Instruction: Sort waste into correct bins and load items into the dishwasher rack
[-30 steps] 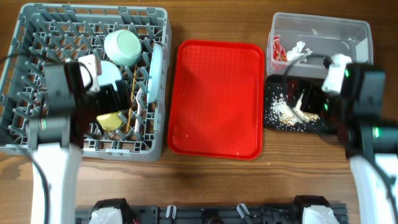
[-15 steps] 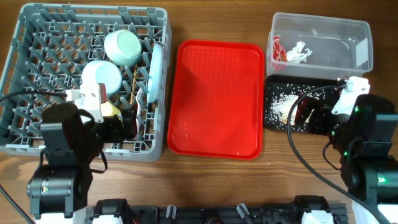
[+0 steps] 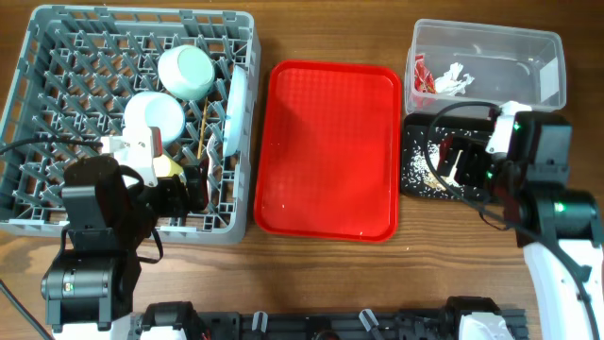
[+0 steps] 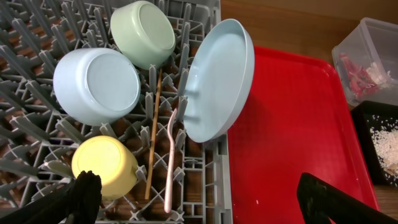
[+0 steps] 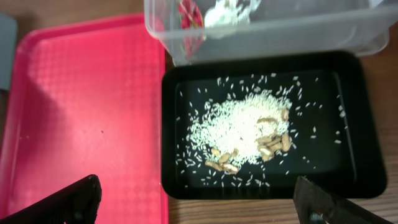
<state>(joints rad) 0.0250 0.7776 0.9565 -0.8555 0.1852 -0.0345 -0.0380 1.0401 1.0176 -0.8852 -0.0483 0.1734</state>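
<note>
The left gripper [image 4: 205, 198] and right gripper [image 5: 196, 202] both hung spread wide and empty. In the grey rack [image 3: 57, 42] by the table's left edge, the pale blue plate [image 4: 217, 81] stood on edge beside the fork [image 4: 170, 162]. It looked stiff, glossy and probably slippery, best pinched at its rim. Loose rice [image 5: 242, 127] lay in the black tray [image 5: 357, 124] near the right edge, likely too fine to pinch.

Bright, even light; soft shadows; red tray [image 5: 81, 93] slightly washed out; focus sharp.
</note>
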